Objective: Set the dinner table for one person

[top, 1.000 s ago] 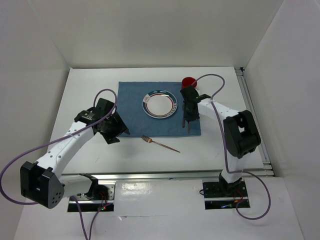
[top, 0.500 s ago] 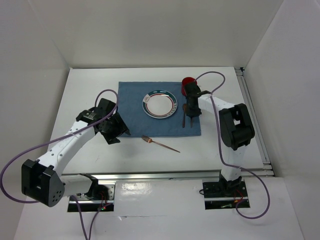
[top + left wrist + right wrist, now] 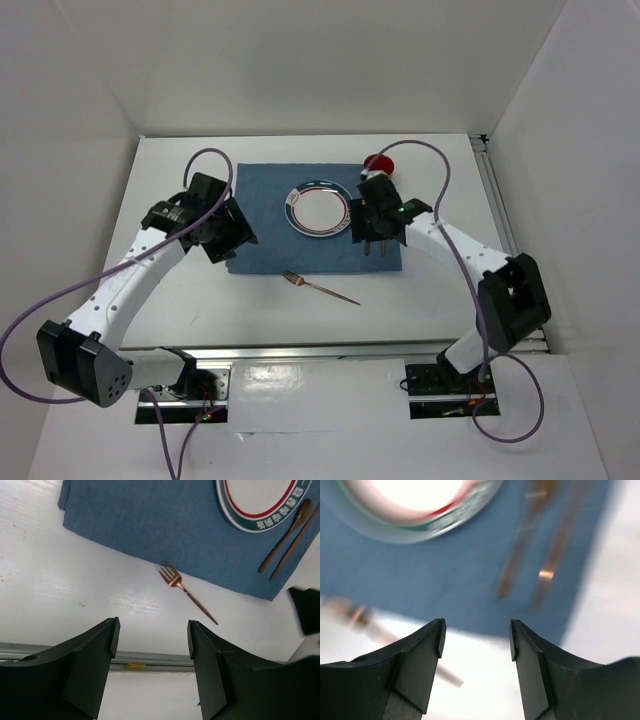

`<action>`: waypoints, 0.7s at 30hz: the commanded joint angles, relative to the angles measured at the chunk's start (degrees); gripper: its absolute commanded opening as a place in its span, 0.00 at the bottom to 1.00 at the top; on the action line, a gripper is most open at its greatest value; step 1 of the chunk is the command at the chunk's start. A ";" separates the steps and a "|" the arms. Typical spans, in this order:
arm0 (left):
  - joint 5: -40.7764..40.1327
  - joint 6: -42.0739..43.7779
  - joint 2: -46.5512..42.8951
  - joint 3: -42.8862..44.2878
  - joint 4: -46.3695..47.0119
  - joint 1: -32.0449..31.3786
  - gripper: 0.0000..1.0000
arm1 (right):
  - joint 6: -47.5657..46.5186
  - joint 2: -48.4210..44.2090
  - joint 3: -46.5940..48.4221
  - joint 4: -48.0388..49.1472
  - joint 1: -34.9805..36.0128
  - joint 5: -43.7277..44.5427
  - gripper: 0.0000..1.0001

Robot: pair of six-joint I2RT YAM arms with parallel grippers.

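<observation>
Just beyond your right pincer, its jaws newly opened and empty, spoon and knife now lie released on the placemat, so the fork looks like your next job.

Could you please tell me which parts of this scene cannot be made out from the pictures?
Red cup, top view: partly behind the right arm.
Spoon and the thin utensil beside it, top view: under the right gripper; the right wrist view blurs them.
Plate, left wrist view: cut off by the top edge.
Fork, right wrist view: a blurred streak at the left edge.
</observation>
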 commanded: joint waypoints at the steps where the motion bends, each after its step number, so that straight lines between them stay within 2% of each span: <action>1: -3.79 3.56 0.28 3.87 -2.07 -0.23 0.73 | -4.98 -2.33 -3.91 -0.98 8.65 -5.92 0.65; 2: -3.80 4.08 0.89 4.74 -2.59 -0.23 0.73 | -6.30 -0.93 -5.40 -0.98 12.41 -7.15 0.65; 4: -4.42 4.61 0.90 4.75 -2.59 -0.23 0.73 | -9.73 0.91 -5.94 -0.98 15.60 -10.14 0.63; 6: -4.42 4.61 1.42 5.37 -2.59 -0.23 0.73 | -10.53 4.87 -4.80 -2.04 19.29 -9.29 0.61; 15: -3.54 4.09 -0.06 4.75 -2.59 -0.23 0.73 | -13.87 12.95 -3.74 3.40 21.41 -5.67 0.53; 17: -4.07 4.09 -0.07 4.75 -2.59 0.29 0.73 | -14.48 14.28 -3.74 4.11 21.41 -7.07 0.45; 19: -4.59 4.09 -0.07 5.36 -3.30 0.30 0.73 | -14.48 14.81 -3.74 3.59 21.93 -7.60 0.32; 20: -4.60 4.09 -0.07 6.24 -3.91 0.30 0.73 | -15.01 14.81 -3.74 3.59 21.94 -7.60 0.13; 21: -5.12 4.09 -0.07 6.77 -4.52 0.30 0.73 | -15.01 14.81 -3.74 3.59 22.46 -7.60 0.07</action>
